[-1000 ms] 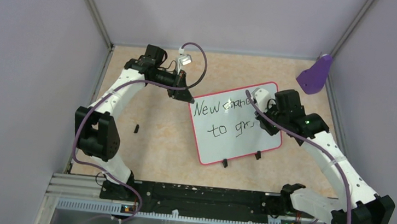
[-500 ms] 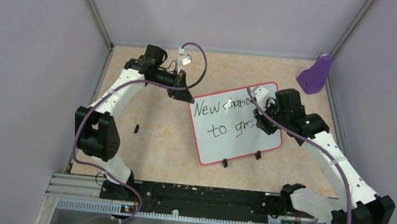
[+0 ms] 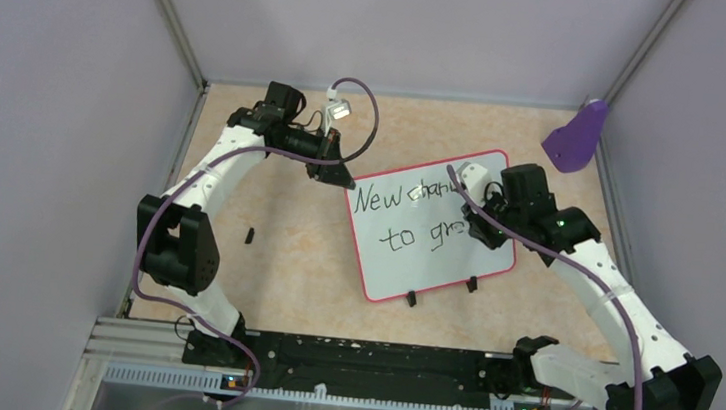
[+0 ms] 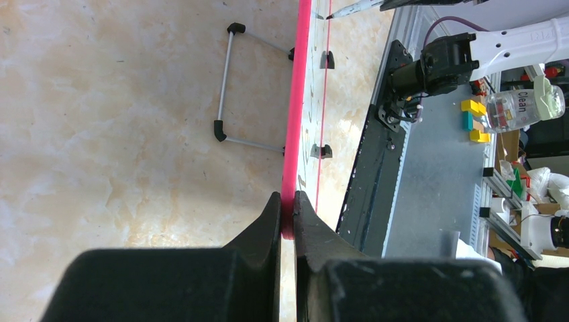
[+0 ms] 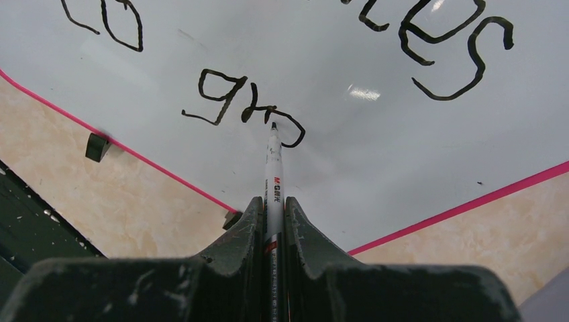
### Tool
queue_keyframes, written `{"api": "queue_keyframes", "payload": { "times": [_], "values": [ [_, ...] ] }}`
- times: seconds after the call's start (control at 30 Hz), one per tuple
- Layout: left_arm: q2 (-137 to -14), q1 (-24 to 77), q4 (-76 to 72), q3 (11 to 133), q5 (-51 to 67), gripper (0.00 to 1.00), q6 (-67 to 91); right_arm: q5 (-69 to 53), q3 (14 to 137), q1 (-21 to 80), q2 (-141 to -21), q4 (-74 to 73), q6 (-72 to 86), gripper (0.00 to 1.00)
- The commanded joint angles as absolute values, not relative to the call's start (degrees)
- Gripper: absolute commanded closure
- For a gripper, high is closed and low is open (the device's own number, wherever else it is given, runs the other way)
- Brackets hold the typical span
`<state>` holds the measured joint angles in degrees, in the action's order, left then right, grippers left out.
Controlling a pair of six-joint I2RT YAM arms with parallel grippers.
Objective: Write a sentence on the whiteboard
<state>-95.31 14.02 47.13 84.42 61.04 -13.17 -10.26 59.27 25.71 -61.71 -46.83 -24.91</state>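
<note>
A beige marbled tabletop (image 3: pixel 274 257) between grey walls carries the whiteboard (image 3: pixel 434 262). The left gripper (image 4: pixel 287 209) pinches the board's pink rim between closed fingers, and the board runs straight ahead of them. The right gripper (image 5: pixel 272 218) is clamped on a marker (image 5: pixel 273 161) that juts forward from it, its tip touching the board at the "o" of "gro". The sentence (image 3: pixel 389 203) reads "New", a partly hidden word, then "to gro".
</note>
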Motion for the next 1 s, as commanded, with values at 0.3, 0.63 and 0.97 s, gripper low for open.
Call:
{"api": "queue_keyframes", "payload": {
  "times": [0.3, 0.63, 0.97],
  "values": [
    [-96.9, 15.6, 48.9, 84.3, 59.2, 1.00, -14.4, -12.0, 59.7, 26.0, -61.7, -47.7, -26.3, 1.00],
    [-96.7, 15.6, 48.9, 84.4, 59.1, 1.00, -14.2, -11.6, 59.5, 26.0, -61.8, -46.0, -25.5, 1.00],
    [-96.9, 15.6, 48.9, 84.4, 59.1, 1.00, -14.3, -8.5, 59.2, 26.0, -63.7, -47.3, -26.9, 1.00]
  ]
}}
